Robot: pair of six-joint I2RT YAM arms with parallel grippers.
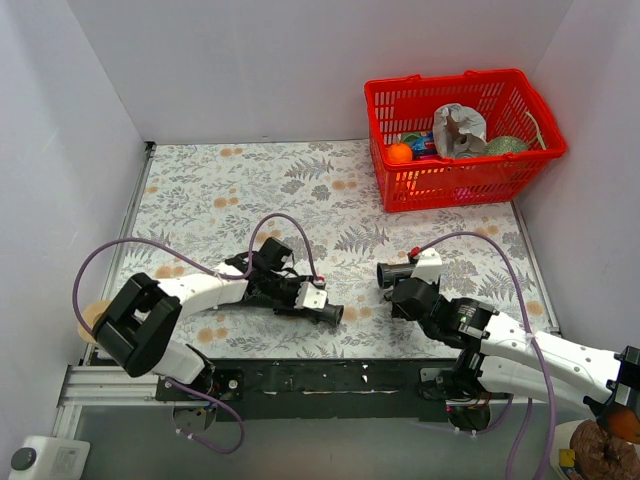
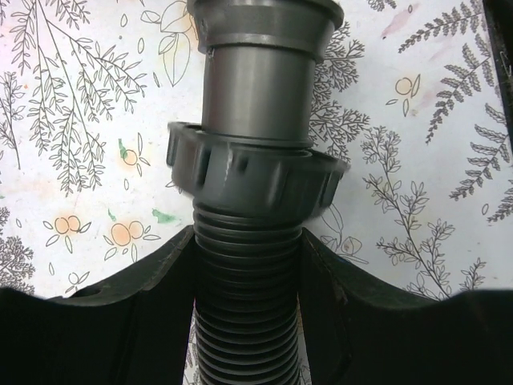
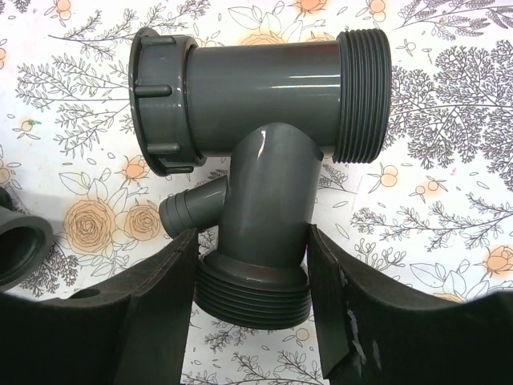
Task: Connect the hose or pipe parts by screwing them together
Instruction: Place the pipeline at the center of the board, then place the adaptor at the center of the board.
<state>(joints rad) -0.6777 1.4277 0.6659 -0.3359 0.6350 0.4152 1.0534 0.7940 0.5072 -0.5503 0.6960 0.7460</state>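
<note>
Hose (image 2: 247, 337): left gripper (image 2: 248, 241) clamped | T-fitting (image 3: 268, 88): right gripper (image 3: 252, 237) clamped | red basket (image 1: 450, 186) holds orange ball (image 1: 400, 153)

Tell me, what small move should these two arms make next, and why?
Probably the left claw should ease its hose end toward the fitting in the right claw, lining it up with an opening. Both parts look firmly gripped, yet the top view shows bare table between them, so nothing can be screwed until the ends meet.
</note>
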